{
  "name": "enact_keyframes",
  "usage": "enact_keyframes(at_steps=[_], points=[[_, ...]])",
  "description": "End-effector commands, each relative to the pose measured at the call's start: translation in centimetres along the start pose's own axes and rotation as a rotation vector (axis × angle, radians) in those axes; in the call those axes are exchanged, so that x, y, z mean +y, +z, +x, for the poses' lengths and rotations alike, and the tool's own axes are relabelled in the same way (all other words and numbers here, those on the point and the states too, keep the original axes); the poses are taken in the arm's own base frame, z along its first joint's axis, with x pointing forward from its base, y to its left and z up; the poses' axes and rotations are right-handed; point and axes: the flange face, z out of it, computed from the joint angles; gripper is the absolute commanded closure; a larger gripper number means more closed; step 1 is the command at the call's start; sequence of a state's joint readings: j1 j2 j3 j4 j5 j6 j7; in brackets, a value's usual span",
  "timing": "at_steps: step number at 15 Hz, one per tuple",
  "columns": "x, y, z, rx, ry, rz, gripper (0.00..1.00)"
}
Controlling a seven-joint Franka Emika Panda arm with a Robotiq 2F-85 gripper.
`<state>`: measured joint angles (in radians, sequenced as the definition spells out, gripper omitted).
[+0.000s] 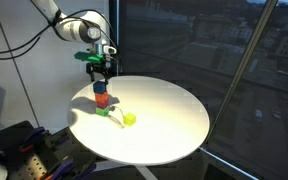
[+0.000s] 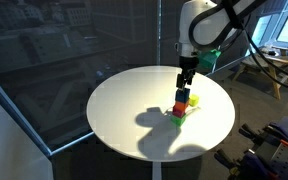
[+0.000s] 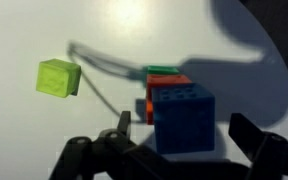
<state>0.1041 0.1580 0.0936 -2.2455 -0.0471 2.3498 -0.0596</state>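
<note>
While the claw [image 3: 178, 132] hangs open right above the stack [image 1: 102, 100], its two fingers [image 3: 109, 152] stand wide, one on either side of the blue block [image 3: 189, 112], and neither touches it in the wrist view. That blue block is the top of the stack. Below it sit an orange block and then a red one [image 3: 162, 92], and at the bottom a green block [image 3: 162, 70] rests on the bench [image 1: 169, 115]. The stack's long axis runs straight up, in line with the claw. In the wrist view the three lower blocks peek out on one side of the blue one, so the column is not quite flush.

Just beside the stack, apart from it, a yellow block [image 3: 59, 77] lies flat on the bench with nothing around it.

In both exterior views the stack stands off centre on the round bench, toward the rim on the arm's side. Across the stack from that rim the white top opens into broad bare room. Past the bench's far rim, dark windows [image 2: 64, 40] close the scene in an exterior view.
</note>
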Motion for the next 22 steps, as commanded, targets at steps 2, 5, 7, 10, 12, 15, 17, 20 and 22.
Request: enact_keyframes(at_steps=[2, 5, 7, 10, 12, 15, 17, 20, 22], points=[[-0.1, 0.1, -0.6, 0.026, 0.012, -0.02, 0.0], [-0.1, 0.7, -0.6, 0.032, 0.012, -0.021, 0.0], [-0.1, 1.1, -0.6, 0.034, 0.011, -0.021, 0.0], [0.0, 1.6, -0.7, 0.034, 0.01, -0.023, 0.0], [0.0, 2.0, -0.7, 0.03, 0.009, -0.026, 0.0], [0.0, 2.6, -0.7, 0.026, 0.001, -0.035, 0.34], [-0.2, 2.9, -0.7, 0.024, -0.009, -0.047, 0.53], [-0.4, 3.0, -0.6, 0.023, -0.022, -0.06, 0.68], [-0.5, 2.9, -0.6, 0.023, -0.027, -0.062, 0.69]])
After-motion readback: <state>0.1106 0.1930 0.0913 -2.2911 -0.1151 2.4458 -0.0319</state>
